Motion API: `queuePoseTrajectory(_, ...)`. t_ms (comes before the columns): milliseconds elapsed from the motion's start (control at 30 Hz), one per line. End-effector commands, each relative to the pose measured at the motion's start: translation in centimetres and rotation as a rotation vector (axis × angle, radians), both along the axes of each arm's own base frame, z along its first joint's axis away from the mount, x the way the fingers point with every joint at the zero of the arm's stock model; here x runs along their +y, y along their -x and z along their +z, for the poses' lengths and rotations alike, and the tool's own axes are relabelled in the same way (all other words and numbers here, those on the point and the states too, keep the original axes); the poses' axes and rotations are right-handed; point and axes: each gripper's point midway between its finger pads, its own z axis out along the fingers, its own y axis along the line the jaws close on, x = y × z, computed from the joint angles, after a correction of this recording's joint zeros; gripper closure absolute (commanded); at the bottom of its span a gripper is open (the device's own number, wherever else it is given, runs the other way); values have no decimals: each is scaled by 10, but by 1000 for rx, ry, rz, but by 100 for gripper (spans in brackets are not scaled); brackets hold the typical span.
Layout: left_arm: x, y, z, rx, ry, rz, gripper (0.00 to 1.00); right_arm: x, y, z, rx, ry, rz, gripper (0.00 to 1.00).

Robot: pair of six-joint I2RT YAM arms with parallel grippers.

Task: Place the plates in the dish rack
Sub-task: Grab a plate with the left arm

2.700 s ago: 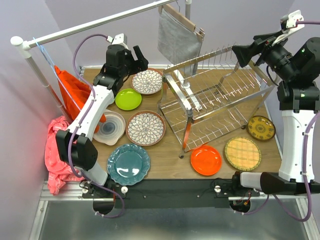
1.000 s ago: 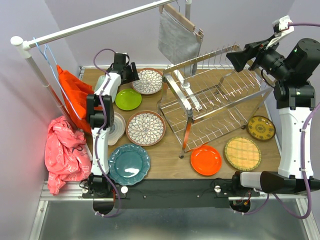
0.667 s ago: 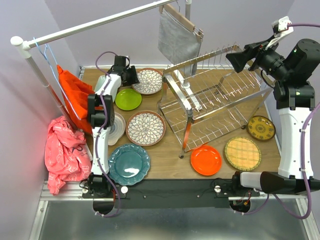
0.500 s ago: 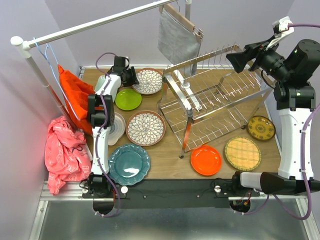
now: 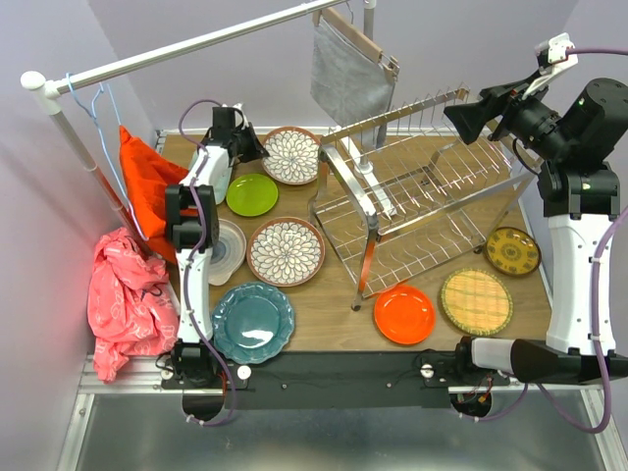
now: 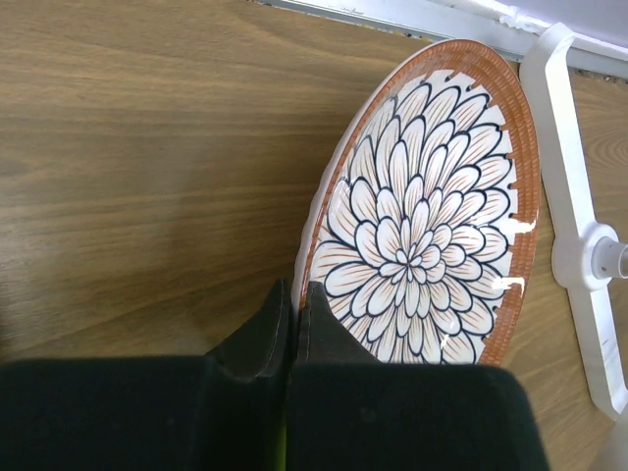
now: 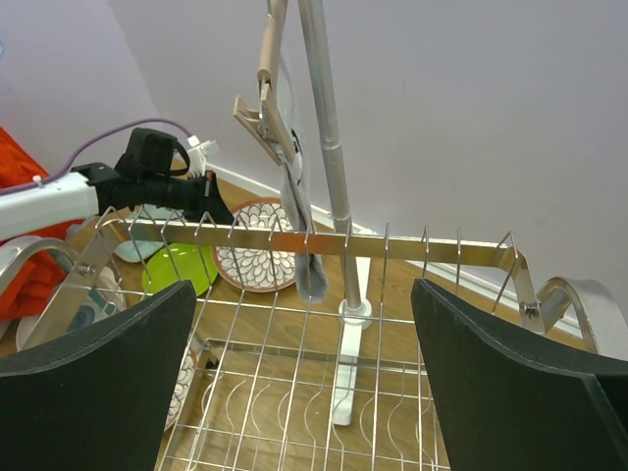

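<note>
The left hand (image 6: 296, 299) is pinched shut on the left rim of the far brown-rimmed floral plate (image 6: 422, 245), at the far left of the surface (image 5: 329, 314), with the dish rack (image 5: 432, 196) lying immediately to the plate's right, while the right hand (image 7: 302, 294) hovers spread and empty over the rack's far rail.

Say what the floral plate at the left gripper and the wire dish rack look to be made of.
Floral plate: probably glazed ceramic. There are glossy highlights on the painted petals and a ribbed brown rim, though it could also be melamine.
Dish rack: polished metal, perhaps chromed or stainless steel. It has thin wire prongs and a mirror-bright top bar.
</note>
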Motion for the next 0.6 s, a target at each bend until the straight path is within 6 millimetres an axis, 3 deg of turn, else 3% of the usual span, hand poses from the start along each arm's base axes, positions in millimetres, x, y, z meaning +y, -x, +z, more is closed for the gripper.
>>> queuePoseTrajectory(0, 4, -3, 37, -101, 8, -26, 100, 3, 9, 0, -4, 10, 14, 0)
queuePoseTrajectory(233, 4, -2, 107, -215, 81, -32, 100, 3, 8, -1, -6, 12, 18, 0)
queuePoseTrajectory(300, 19, -1, 131, -253, 81, -11, 100, 4, 9, -1, -4, 11, 22, 0)
queuePoseTrajectory(367, 19, 3, 152, -283, 85, -10, 100, 4, 9, -2, -2, 11, 23, 0)
queuePoseTrajectory(567, 23, 16, 187, -329, 72, 13, 100, 5, 9, -4, 4, 9, 32, 0)
